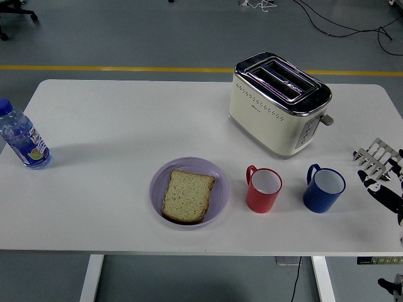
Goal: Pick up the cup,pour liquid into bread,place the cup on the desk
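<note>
A slice of bread (187, 195) lies in a pale purple plate (159, 182) near the table's front middle. A red cup (264, 189) stands to the right of the plate, handle to the upper left. A blue cup (324, 187) stands to the right of the red one, handle also to the upper left. My right hand (381, 166) is at the right edge of the picture, to the right of the blue cup and apart from it, fingers spread and holding nothing. My left hand is out of view.
A cream and chrome toaster (279, 103) stands behind the cups. A plastic water bottle (22, 136) with a blue cap stands at the table's left edge. The table's near edge (201, 251) runs just below the plate and cups.
</note>
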Controlling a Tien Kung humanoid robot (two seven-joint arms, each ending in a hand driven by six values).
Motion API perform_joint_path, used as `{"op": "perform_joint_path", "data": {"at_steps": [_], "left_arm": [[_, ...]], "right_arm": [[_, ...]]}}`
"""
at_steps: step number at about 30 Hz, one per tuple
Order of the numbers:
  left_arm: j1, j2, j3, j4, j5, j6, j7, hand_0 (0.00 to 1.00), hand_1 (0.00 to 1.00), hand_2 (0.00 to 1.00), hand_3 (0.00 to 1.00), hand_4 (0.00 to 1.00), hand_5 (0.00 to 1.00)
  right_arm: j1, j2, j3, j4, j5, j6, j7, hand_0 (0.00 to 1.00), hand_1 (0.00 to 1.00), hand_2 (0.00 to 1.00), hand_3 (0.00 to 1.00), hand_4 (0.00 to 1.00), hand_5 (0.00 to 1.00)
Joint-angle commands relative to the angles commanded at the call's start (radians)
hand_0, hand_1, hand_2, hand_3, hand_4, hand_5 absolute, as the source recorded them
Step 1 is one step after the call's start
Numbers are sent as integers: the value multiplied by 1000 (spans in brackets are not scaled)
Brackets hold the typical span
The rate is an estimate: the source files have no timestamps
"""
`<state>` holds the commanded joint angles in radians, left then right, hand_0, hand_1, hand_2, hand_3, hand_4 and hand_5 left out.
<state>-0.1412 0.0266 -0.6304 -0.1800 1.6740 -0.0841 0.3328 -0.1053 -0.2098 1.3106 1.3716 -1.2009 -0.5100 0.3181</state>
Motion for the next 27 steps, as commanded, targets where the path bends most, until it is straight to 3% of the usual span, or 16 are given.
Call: {"op": "perform_joint_path", "data": {"at_steps": [12, 27], "left_arm": [[-2, 2, 2, 0, 4, -3, 0, 375, 363, 444, 621, 354, 998], [-2, -2, 6, 0, 5, -7, -3, 374, 361, 444, 617, 349, 998]], "right_arm": [[-64, 1, -65, 45, 2, 15, 10, 952, 877, 965, 998, 998, 89], [2, 26, -143, -55, 67, -24, 11, 951, 869, 962, 998, 998, 105]]}}
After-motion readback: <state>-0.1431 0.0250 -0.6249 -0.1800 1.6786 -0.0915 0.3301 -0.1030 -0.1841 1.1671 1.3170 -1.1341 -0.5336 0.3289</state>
